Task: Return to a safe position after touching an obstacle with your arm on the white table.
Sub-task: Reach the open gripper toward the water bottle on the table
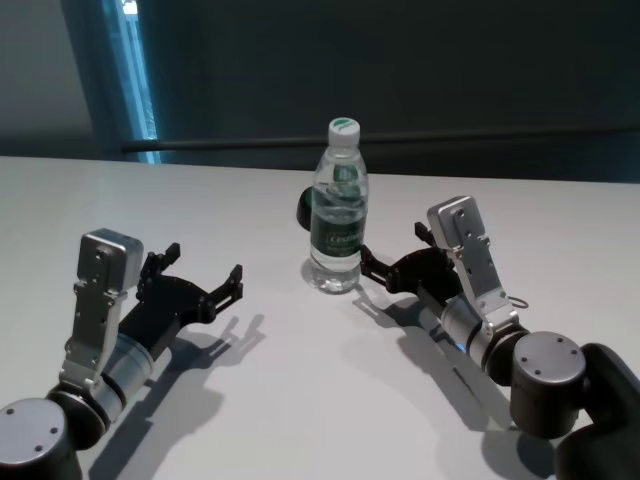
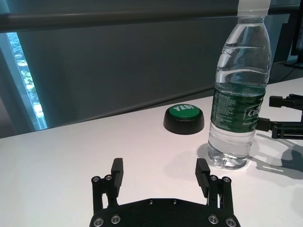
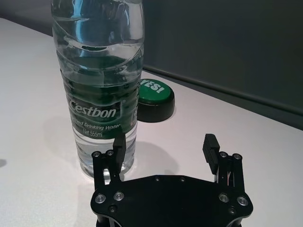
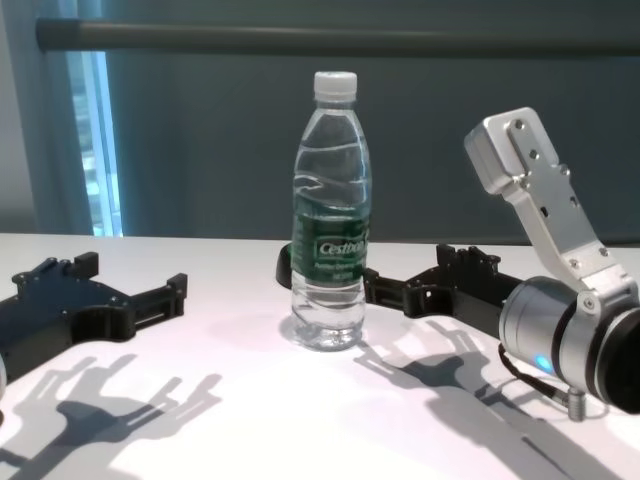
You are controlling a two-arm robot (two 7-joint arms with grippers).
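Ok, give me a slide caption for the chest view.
Right gripper, fingers open, beside the upright bottle on the white table; left gripper open, apart.

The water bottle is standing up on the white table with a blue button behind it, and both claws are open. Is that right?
Nearly. The button is green, not blue, as the left wrist view shows. The rest holds: the water bottle stands upright on the white table, the button sits behind it, and the left claw and right claw are both open.
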